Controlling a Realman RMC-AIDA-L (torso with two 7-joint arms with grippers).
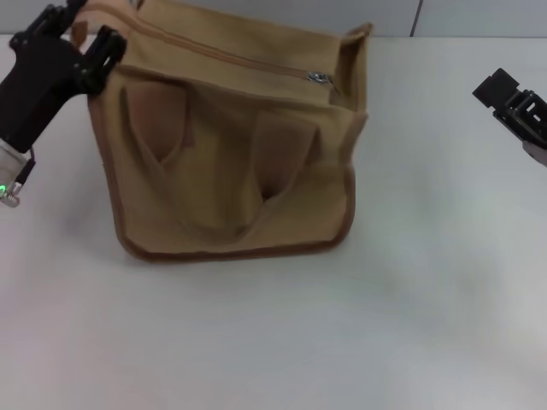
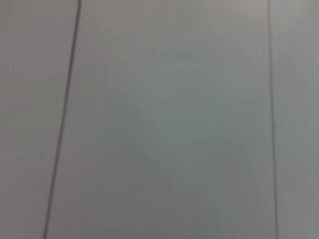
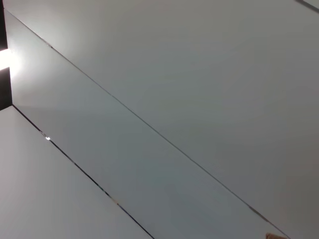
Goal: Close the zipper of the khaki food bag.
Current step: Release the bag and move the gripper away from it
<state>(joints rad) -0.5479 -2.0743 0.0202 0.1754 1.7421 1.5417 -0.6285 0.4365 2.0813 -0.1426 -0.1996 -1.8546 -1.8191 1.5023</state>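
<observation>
Head view looking forward and down at the white worktop [image 1: 410, 299] from fairly close, both wrist views facing plain grey panels (seams only), no shared scene

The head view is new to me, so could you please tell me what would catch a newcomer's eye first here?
The khaki food bag dominates, standing on the white table left of centre with one looped handle hanging down on the near side. Along its top runs the zipper, with the silver pull near the bag's right end. The left gripper sits at the bag's upper left corner, and the right gripper hangs apart at the right edge.
</observation>
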